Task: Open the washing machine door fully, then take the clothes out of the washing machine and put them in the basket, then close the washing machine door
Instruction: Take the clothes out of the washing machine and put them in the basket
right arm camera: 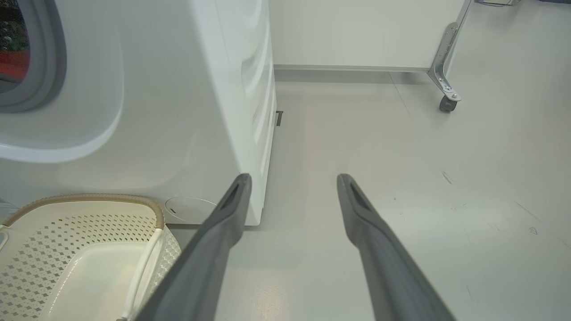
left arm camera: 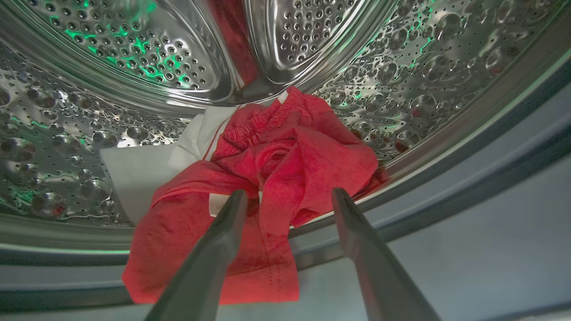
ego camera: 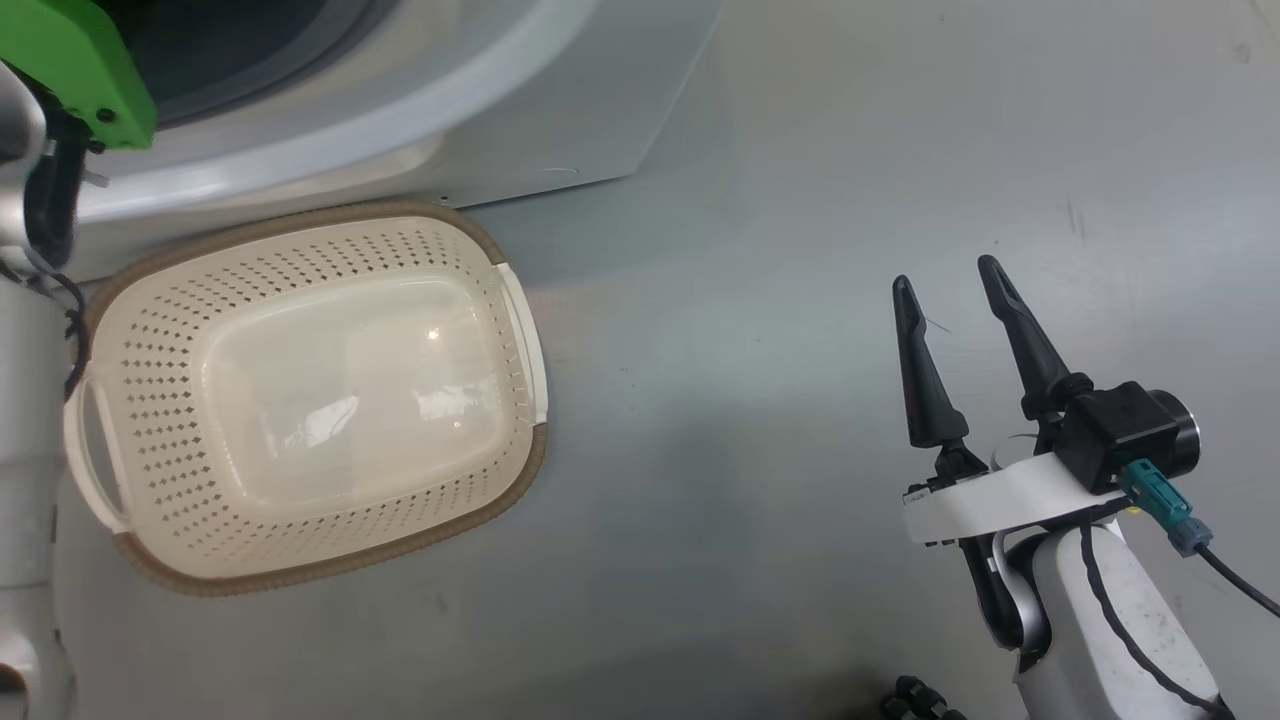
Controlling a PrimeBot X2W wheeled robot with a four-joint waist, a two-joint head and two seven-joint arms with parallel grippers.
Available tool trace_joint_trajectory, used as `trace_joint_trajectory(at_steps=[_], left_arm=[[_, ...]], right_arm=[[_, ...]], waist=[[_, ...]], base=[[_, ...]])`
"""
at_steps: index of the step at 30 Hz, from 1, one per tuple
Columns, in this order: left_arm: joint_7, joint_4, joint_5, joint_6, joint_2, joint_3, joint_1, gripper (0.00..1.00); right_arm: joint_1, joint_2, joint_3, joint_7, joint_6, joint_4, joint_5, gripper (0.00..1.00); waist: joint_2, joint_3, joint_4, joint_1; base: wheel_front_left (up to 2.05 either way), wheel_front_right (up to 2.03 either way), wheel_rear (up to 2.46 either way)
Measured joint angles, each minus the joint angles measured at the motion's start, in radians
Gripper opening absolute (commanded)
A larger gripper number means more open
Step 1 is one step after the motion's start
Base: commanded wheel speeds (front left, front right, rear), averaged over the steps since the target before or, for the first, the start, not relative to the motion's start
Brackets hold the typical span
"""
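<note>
Left fingers (left arm camera: pixel 225 227) are hovering spread apart over the red clothes (left arm camera: pixel 308 151), gripping nothing.
Clothes are lying bunched at the near edge inside the washing machine (left arm camera: pixel 134 58), one fold spilling over the gasket (left arm camera: pixel 446 176), likely keeping the reach shallow. Basket (ego camera: pixel 140 300) is sitting empty on the floor (ego camera: pixel 760 400) just beside the machine, making for a short drop. Right fingers (ego camera: pixel 925 380) are hanging released, far right, out of the way.
</note>
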Motion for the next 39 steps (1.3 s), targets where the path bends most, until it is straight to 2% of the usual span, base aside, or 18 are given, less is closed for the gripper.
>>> trace_joint_trajectory(at_steps=[4, 14, 15, 16, 27, 39], left_arm=[[0.025, 0.036, 0.014, 0.000, 0.029, 0.001, -0.045, 1.00], [0.067, 0.125, 0.021, 0.003, 0.043, 0.002, -0.127, 1.00], [0.067, 0.135, 0.025, 0.004, 0.043, 0.000, -0.130, 0.46], [0.067, 0.144, 0.028, 0.005, 0.043, 0.000, -0.133, 0.00], [0.031, 0.191, 0.033, 0.009, 0.010, -0.006, -0.167, 0.00], [-0.136, 0.195, 0.030, 0.009, -0.016, 0.017, -0.161, 0.00]], right_arm=[[-0.003, 0.004, 0.004, 0.000, 0.009, 0.007, 0.009, 1.00], [-0.032, 0.011, 0.008, 0.000, 0.017, 0.011, 0.021, 1.00], [-0.034, 0.012, 0.006, 0.000, 0.017, 0.011, 0.023, 1.00], [-0.034, 0.012, 0.003, 0.000, 0.017, 0.010, 0.023, 1.00], [-0.038, 0.015, -0.021, 0.000, 0.016, 0.008, 0.023, 1.00], [-0.042, 0.016, -0.039, -0.001, 0.016, 0.008, 0.018, 1.00]], waist=[[0.0000, 0.013, -0.029, 0.0000], [0.0000, 0.049, -0.083, 0.0000], [0.0000, 0.051, -0.087, 0.0000], [0.0000, 0.053, -0.089, 0.0000], [0.0000, 0.062, -0.081, 0.0000], [0.0000, 0.048, -0.034, 0.0000]], base=[[0.00, 0.00, 0.00], [0.00, 0.00, 0.00], [0.00, 0.00, 0.00], [0.00, 0.00, 0.00], [0.00, 0.00, 0.00], [0.00, 0.00, 0.00]])
